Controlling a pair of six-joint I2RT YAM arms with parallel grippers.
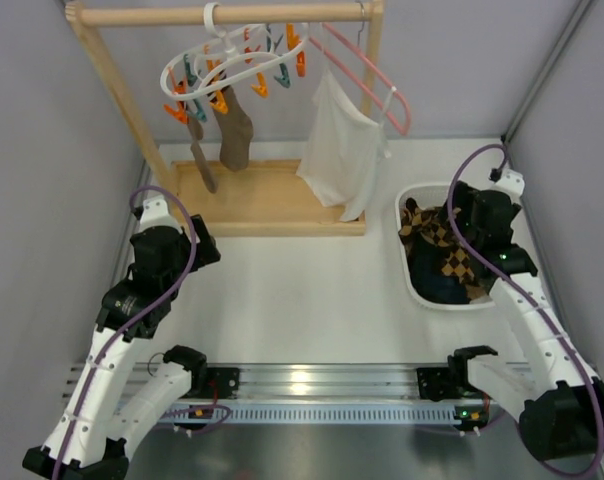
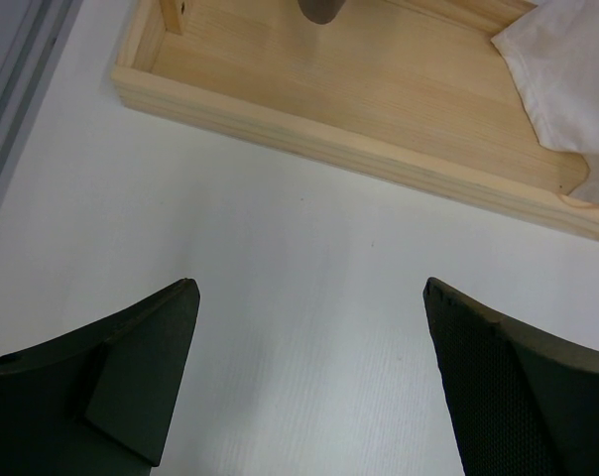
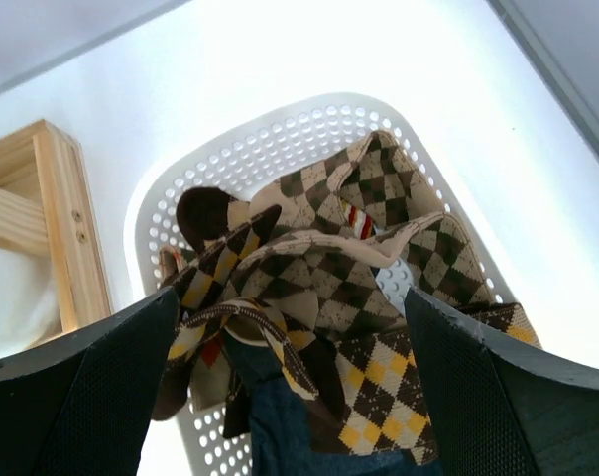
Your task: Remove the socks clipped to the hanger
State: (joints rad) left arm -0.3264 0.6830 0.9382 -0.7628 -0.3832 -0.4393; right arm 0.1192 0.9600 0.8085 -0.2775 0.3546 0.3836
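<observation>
Right wrist: right claw (image 3: pixel 290 295) wide open over socks (image 3: pixel 419 248)

White tabletop (image 1: pixel 312 290) evenly lit; glare patch on metal rail (image 1: pixel 362 382) at near edge. Plain grey walls (image 1: pixel 42 150) on three sides. Wooden rack (image 1: pixel 272 200) stands at back.

Lab booth: grey walls (image 1: pixel 42 150), alu rail (image 1: pixel 312 382)

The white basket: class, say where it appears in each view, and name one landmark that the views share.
Top external: basket right of centre, beside the wooden rack base.
Left wrist: not in it; rack base across the top.
Right wrist: fills the centre, socks inside; rack base at left.
Shared landmark: the wooden rack base.
</observation>
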